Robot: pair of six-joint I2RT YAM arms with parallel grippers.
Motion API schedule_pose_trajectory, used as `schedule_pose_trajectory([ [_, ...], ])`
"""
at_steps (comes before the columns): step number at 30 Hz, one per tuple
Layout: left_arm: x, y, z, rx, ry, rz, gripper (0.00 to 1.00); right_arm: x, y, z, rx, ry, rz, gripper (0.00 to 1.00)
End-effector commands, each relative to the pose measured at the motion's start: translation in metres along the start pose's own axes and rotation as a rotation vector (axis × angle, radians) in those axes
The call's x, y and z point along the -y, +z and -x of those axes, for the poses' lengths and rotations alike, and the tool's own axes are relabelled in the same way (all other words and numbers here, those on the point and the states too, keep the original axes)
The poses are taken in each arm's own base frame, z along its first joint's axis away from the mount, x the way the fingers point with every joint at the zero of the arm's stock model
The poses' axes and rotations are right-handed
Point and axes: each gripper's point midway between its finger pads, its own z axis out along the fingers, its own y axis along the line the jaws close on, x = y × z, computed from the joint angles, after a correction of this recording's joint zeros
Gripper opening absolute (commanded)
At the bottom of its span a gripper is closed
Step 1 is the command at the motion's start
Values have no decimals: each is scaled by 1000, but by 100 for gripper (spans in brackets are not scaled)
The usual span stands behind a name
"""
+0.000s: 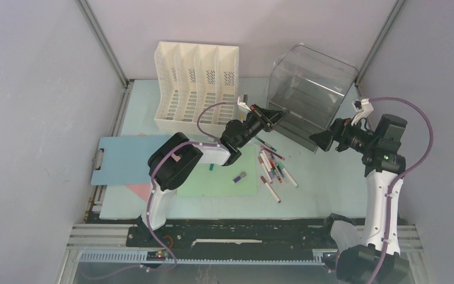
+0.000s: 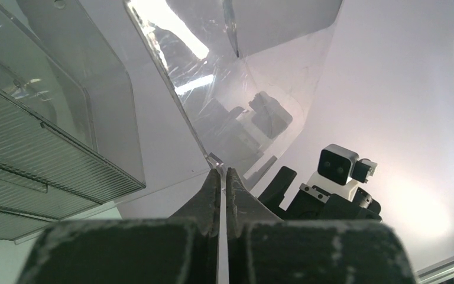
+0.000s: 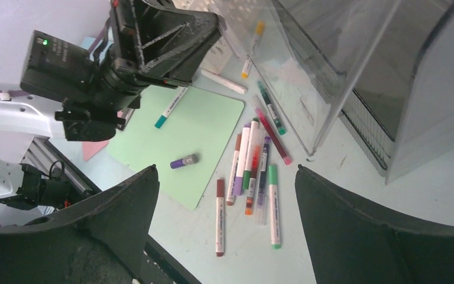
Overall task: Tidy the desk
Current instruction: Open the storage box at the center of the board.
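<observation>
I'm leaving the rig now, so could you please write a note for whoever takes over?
Left gripper: shut, tips at the clear box's front edge; a grip there cannot be told.
Right gripper: open, empty, aimed at the markers.
Desk: markers loose beside the green sheet; purple item on it; clipboard left, rack at back.
Done: nothing visibly sorted.
To do: markers, purple item, sheet.

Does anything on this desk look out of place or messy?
Yes: markers lie scattered loose on the desk in front of the clear drawer unit, which sits skewed, not square with the white file rack.
</observation>
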Motion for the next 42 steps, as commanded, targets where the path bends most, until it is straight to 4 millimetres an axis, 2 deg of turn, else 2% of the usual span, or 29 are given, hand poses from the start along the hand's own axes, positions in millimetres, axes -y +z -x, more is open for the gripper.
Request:
schedule_pose_trajectory([
  [1, 56, 2, 7, 10, 36, -150, 0, 8, -4, -2, -14, -16, -55, 92],
  [6, 55, 2, 6, 5, 34, -148, 0, 37, 3, -1, 1, 29, -175, 92],
  [9, 55, 1, 5, 0, 31, -150, 0, 40, 16, 2, 9, 53, -157, 92],
  [14, 59, -1, 4, -6, 28, -162, 0, 25, 35, 18, 51, 31, -73, 92],
  [19, 62, -4, 3, -10, 35, -169, 0, 25, 35, 46, 154, 35, -83, 91],
  [22, 64, -5, 4, -8, 44, -174, 0, 19, 31, 54, 181, 53, -56, 88],
  [24, 64, -5, 4, -9, 48, -175, 1, 10, 32, 51, 173, 55, -3, 80],
  [27, 65, -6, 3, -19, 58, -178, 17, -2, 31, 45, 171, 52, 70, 67],
  [33, 62, -13, 2, -36, 139, -144, 42, -1, 28, 43, 176, 37, 57, 35],
  [39, 51, -43, 4, -62, 327, -77, 67, 1, 23, 45, 186, 40, 50, 24],
  [42, 32, -70, 9, -79, 505, 25, 78, -2, 18, 48, 193, 56, 68, 19],
])
